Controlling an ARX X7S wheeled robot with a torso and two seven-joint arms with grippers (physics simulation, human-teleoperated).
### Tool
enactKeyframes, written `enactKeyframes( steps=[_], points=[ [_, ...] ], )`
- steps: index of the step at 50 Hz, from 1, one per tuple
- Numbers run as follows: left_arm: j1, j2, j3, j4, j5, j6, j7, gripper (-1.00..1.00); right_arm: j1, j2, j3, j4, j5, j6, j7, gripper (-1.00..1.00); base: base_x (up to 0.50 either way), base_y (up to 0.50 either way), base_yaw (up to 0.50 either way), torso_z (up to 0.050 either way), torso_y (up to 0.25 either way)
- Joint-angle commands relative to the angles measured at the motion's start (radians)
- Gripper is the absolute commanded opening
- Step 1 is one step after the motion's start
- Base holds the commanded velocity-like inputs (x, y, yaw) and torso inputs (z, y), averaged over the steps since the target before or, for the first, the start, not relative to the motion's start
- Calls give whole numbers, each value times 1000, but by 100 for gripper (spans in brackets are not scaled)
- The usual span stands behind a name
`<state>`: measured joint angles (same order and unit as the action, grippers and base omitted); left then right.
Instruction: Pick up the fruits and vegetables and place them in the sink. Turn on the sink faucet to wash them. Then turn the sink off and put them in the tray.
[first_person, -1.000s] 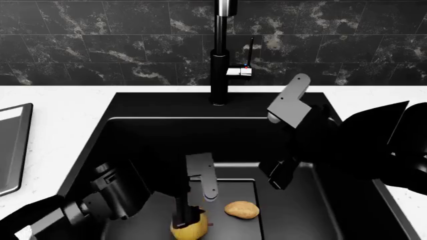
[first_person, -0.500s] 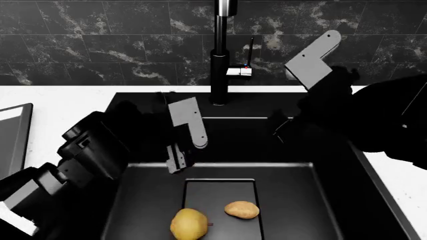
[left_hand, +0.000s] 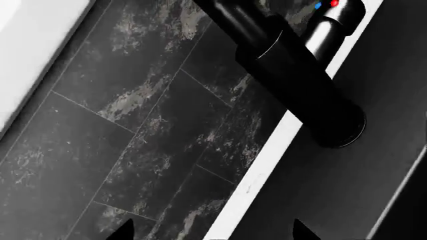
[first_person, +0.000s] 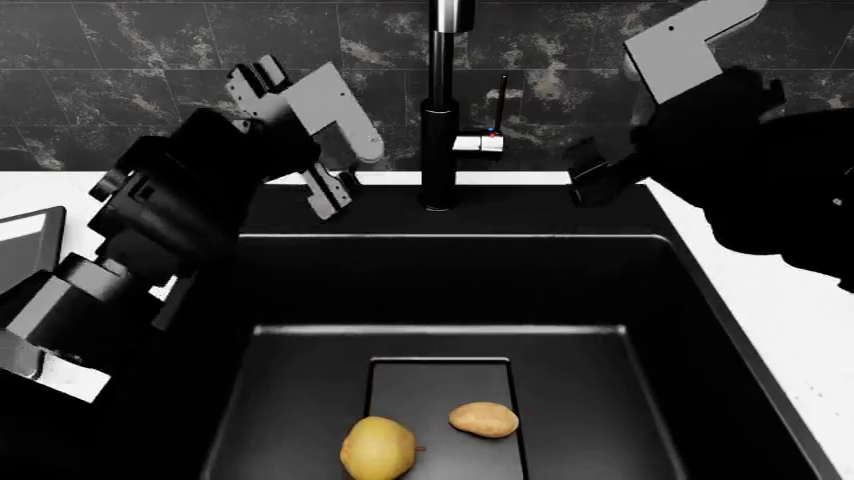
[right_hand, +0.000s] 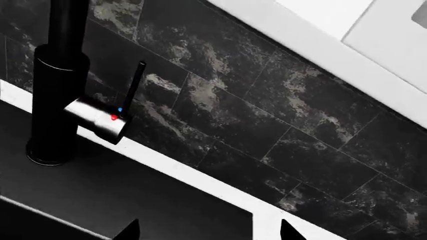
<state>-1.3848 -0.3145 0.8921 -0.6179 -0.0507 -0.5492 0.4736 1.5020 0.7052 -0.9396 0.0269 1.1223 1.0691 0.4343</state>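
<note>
The yellow fruit (first_person: 378, 447) and the tan potato (first_person: 483, 419) lie side by side on the drain plate in the floor of the black sink (first_person: 467, 280). Neither gripper touches them. The black faucet (first_person: 441, 150) stands at the sink's back rim, its silver lever (first_person: 478, 143) pointing right. My left gripper (first_person: 331, 192) hangs open above the back rim, left of the faucet. My right gripper (first_person: 587, 172) is open to the right of the lever. Both wrist views face the faucet (left_hand: 300, 95) (right_hand: 57, 100) and lever (left_hand: 330, 25) (right_hand: 100, 120), with open, empty left gripper (left_hand: 212, 235) and right gripper (right_hand: 209, 234).
A corner of the grey tray (first_person: 30, 240) shows on the white counter at the far left, partly behind my left arm. White counter (first_person: 787, 300) runs along the sink's right side. A dark marble tiled wall (first_person: 200, 60) rises behind the faucet.
My left gripper let go of the yellow fruit and rose out of the sink to the back rim. The right arm also lifted up and back, beside the faucet.
</note>
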Motion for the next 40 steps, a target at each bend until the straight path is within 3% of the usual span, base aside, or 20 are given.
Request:
enactKeyframes(
  steps=[1, 7, 25, 30, 40],
  points=[
    [-122, 120, -106, -345, 14, 180, -220, 100, 36, -67, 19, 125, -77, -96, 2, 100, 0, 0, 0, 0, 0],
    [-235, 229, -161, -683, -6, 371, -336, 100, 85, -150, 22, 280, -149, -194, -47, 100, 0, 0, 0, 0, 0],
    [-239, 238, -429, -691, -29, 305, -556, 100, 182, -435, 41, 897, -303, -553, -234, 100, 0, 0, 0, 0, 0],
    [-228, 243, -496, -691, -9, 275, -590, 100, 250, -581, 40, 1254, -353, -725, -346, 100, 0, 0, 0, 0, 0],
    [-240, 254, -668, -691, 0, 195, -624, 100, 218, -622, 311, 1282, -561, -733, -340, 100, 0, 0, 0, 0, 0]
  ],
)
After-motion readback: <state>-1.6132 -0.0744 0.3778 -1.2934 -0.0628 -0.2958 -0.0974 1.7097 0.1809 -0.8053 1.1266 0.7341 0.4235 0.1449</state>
